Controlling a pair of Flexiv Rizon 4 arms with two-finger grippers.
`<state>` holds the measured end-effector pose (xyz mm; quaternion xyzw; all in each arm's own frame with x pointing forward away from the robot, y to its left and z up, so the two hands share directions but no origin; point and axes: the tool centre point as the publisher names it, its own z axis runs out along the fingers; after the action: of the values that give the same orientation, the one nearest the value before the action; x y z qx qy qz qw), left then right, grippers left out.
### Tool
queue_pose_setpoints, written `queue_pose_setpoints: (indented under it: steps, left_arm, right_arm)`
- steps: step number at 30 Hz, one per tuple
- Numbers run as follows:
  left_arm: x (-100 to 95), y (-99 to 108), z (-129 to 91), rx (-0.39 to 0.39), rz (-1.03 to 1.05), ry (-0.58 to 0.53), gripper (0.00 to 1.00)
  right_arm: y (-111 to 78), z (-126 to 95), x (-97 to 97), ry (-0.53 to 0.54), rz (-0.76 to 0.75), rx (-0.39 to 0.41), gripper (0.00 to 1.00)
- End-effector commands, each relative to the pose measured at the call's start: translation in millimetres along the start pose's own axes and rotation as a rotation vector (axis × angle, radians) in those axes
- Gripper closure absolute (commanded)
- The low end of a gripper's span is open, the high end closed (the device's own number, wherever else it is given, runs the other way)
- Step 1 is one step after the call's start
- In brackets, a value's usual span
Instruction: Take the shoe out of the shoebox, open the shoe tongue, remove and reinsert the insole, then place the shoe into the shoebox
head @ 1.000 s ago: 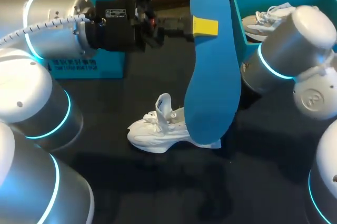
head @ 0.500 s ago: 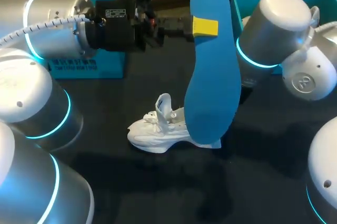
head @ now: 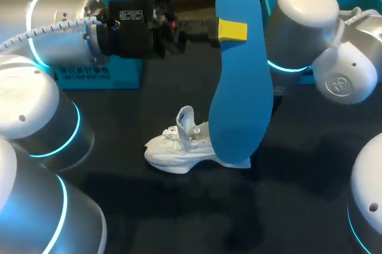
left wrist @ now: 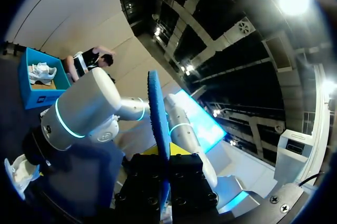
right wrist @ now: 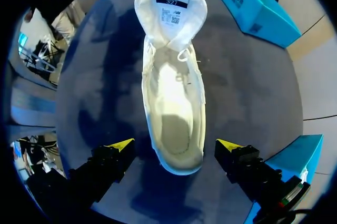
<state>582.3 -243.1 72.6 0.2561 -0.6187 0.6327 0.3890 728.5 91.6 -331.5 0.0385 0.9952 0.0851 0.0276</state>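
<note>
The right arm (head: 304, 33) has swung in over the shoe (head: 176, 152), right fingers (right wrist: 122, 145) wide apart. The left fingers (head: 233, 30) hold the insole (head: 239, 104), so it can go back in next.

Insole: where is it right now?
Head view, centre: the blue insole is held roughly flat, clamped in the left gripper, its lower end covering the white shoe heel.

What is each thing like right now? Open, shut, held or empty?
Blue insole: out of the shoe, held roughly flat.
Left pincer: shut on the blue insole.
White shoe: lying on the table, no insole inside.
Tongue: pulled open.
Right pincer: open, over the white shoe's heel.
Shoebox: open, with another shoe inside.
</note>
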Motion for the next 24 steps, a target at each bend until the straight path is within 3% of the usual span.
queue_pose_setpoints:
  steps: [1, 24]
  left_arm:
    - [-0.6, 1.7, 0.1, 0.003, 0.0, 0.001, 1.0]
    - [-0.6, 1.7, 0.1, 0.003, 0.0, 0.001, 1.0]
  right_arm:
    - [3.0, -1.5, 0.9, 0.003, -0.013, 0.007, 0.0]
    - [3.8, -2.0, 1.7, 0.005, 0.0, 0.02, 0.0]
